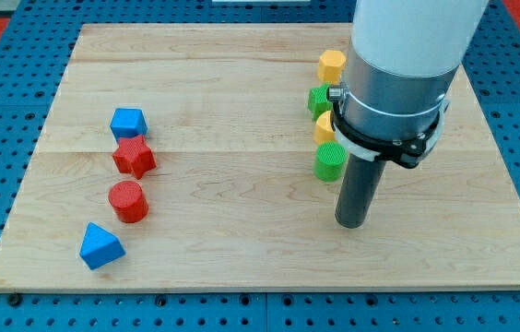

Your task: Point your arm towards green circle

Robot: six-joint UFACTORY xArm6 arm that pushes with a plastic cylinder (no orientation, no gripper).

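Observation:
The green circle point(329, 160), a round green block, stands right of the board's middle. My tip point(350, 223) rests on the board just below and slightly right of it, a short gap apart. Above the green circle, in a column, are a yellow block point(324, 128) partly hidden by the arm, a green block point(319, 99) of unclear shape and a yellow hexagon point(331, 65).
At the view's left stand a blue block point(128, 123), a red star point(134, 157), a red cylinder point(128, 201) and a blue triangle point(100, 246). The wide arm body point(398, 74) hides the board's upper right part. The wooden board point(242, 249) lies on a blue pegboard.

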